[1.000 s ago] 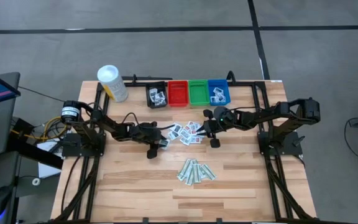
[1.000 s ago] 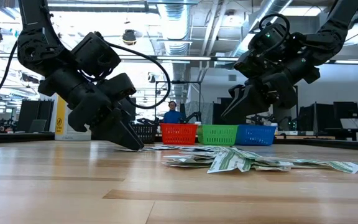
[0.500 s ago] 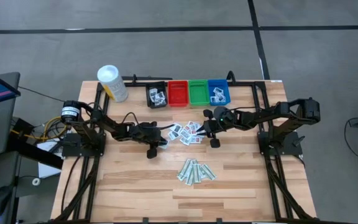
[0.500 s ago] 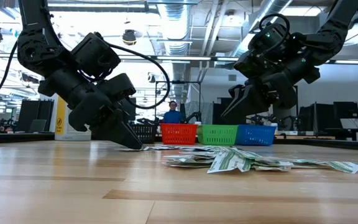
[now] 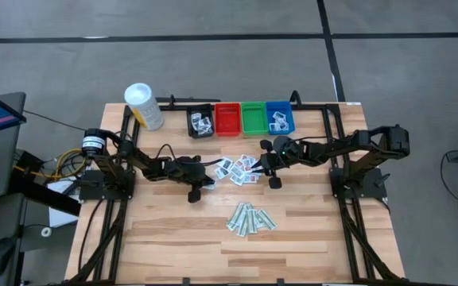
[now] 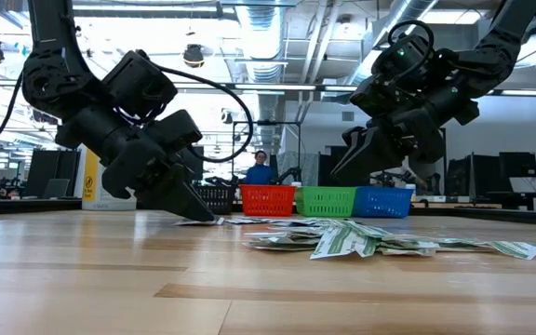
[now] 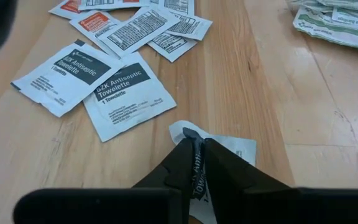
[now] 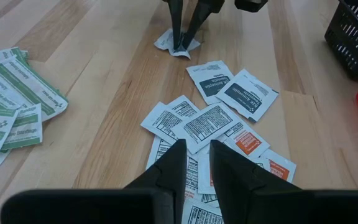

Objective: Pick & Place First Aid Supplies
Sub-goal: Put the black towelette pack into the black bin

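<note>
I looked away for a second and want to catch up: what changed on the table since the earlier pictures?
The left gripper, low on the table beside the white packets, has closed its fingers on a white packet and now pinches its middle. The arm itself barely moved. The right gripper stays hovering over the packets, and the green strips and bins are as before.
</note>
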`<state>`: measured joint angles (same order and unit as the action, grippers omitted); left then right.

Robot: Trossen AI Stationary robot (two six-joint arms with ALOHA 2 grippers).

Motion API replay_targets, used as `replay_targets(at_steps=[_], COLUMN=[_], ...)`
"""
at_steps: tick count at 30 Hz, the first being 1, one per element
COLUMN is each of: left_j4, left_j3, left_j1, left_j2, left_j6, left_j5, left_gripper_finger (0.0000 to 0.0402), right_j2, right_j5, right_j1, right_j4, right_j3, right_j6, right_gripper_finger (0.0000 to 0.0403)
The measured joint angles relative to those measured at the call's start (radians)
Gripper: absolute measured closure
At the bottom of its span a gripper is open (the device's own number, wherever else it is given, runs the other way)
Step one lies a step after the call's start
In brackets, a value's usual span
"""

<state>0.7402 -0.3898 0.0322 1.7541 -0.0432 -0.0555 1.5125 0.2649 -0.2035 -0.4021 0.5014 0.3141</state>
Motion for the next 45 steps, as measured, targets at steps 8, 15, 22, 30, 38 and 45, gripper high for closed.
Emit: replay_targets(at_steps=[8, 15, 22, 30, 38, 45], left_j4=[0.033, 0.043, 0.070, 0.131, 0.286, 0.362], left_j3=[-0.003, -0.003, -0.005, -0.006, -0.007, -0.041], left_j1=[0.000, 0.018, 0.113, 0.337, 0.509, 0.569], left_j2=[-0.089, -0.264, -0.406, -0.394, -0.250, -0.101], left_j6=[-0.005, -0.135, -0.255, -0.193, -0.133, -0.074], left_j5=[0.004, 0.128, 0.360, 0.330, 0.218, 0.218], left_gripper_finger=[0.0364, 0.0364, 0.0364, 0.0364, 0.0364, 0.0364], right_j2=[0.000, 0.000, 0.000, 0.000, 0.000, 0.000], right_j5=[0.000, 0.000, 0.000, 0.000, 0.000, 0.000], right_j1=[0.000, 0.000, 0.000, 0.000, 0.000, 0.000], right_j4=[-0.002, -0.004, -0.004, -0.004, -0.004, -0.004], right_j3=[0.000, 0.000, 0.000, 0.000, 0.000, 0.000], right_j6=[0.000, 0.000, 0.000, 0.000, 0.000, 0.000], right_gripper_finger=[0.0338, 0.0338, 0.0338, 0.0338, 0.0338, 0.0338])
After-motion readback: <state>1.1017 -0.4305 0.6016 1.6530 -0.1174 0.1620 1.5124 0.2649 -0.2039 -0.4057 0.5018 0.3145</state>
